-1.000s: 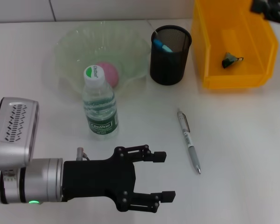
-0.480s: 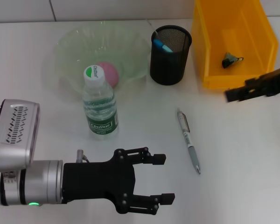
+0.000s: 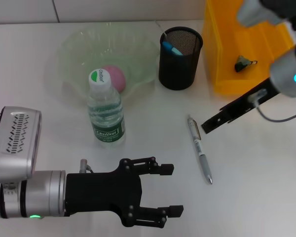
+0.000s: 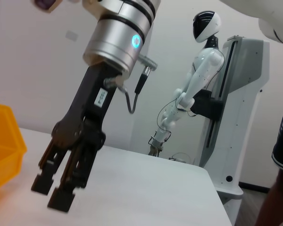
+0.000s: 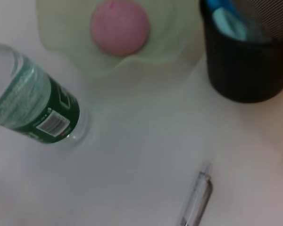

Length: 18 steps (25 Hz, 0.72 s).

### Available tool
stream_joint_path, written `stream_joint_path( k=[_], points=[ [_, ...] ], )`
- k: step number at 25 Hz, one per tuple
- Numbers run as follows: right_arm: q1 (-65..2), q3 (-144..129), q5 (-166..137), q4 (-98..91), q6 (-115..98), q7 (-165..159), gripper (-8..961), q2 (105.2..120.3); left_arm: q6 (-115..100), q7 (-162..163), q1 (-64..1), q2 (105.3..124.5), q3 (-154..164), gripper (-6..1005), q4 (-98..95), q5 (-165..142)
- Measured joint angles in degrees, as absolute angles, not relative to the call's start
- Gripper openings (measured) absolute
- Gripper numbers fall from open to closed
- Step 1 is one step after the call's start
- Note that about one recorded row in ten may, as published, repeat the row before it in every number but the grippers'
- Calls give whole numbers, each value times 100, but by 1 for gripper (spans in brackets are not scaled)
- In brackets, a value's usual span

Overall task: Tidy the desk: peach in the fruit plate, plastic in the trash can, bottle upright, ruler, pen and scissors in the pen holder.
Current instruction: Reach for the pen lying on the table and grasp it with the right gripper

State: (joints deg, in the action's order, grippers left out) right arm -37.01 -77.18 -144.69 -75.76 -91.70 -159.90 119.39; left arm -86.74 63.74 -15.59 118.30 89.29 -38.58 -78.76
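If the right gripper (image 3: 207,126) is lowered off-centre, the pen (image 3: 200,149) can be pushed away. Its jaws are seen wide open and empty; the left gripper (image 3: 170,190) is parked open, empty.

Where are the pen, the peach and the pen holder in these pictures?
pen (image 3: 200,149), head view, on the middle of its barrel, lying on the desk.
peach (image 3: 115,78), head view, on its visible pink side behind the bottle cap.
pen holder (image 3: 179,69), head view, on its black mesh front wall.
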Motion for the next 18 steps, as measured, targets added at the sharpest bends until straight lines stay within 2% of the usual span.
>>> stream_joint_path(
  k=[18],
  points=[
    [-4345,-8718,-14519,-6020,-7914,-16450,831,11950,-8675,6339,-1567,11830,8937,813,-3858,-7875]
  ],
)
